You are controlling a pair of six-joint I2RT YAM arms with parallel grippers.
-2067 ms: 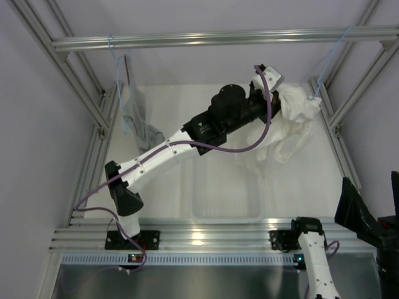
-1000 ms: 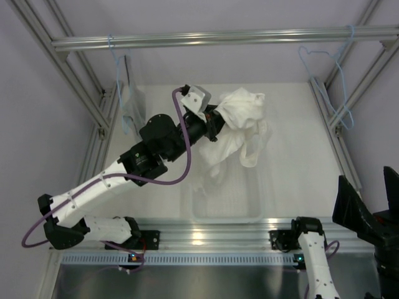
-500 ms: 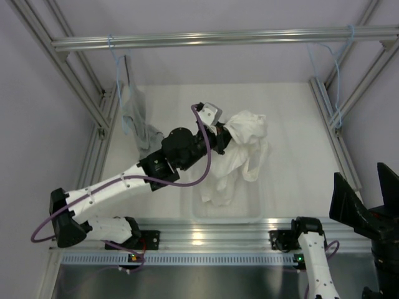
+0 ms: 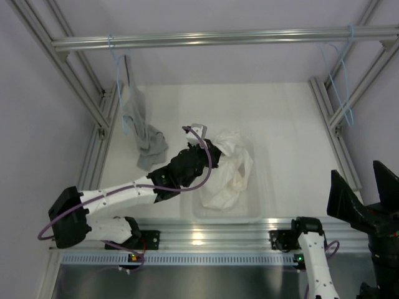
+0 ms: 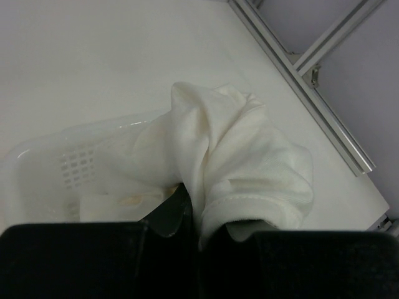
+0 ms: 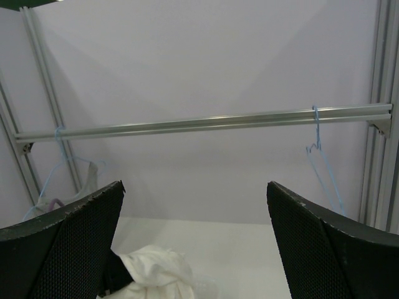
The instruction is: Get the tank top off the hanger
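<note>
The white tank top [image 4: 229, 171] is bunched up and hangs from my left gripper [image 4: 212, 149] into the clear plastic bin [image 4: 249, 213]. The left gripper [image 5: 194, 205] is shut on a fold of the tank top [image 5: 237, 156]. The blue wire hanger [image 4: 340, 81] hangs bare from the top rail at the right; it also shows in the right wrist view [image 6: 324, 168]. My right gripper [image 4: 365, 208] is open and empty at the near right edge, far from the tank top [image 6: 156, 271].
A grey garment [image 4: 140, 124] hangs on a second blue hanger [image 4: 115, 56] at the left and trails onto the table. Aluminium frame rails [image 4: 218, 38] run overhead and along both sides.
My left arm has pulled the tank top off the right hanger, carried it left and toward the near edge, and lowered it into the bin. The bare hanger swings on the rail.
</note>
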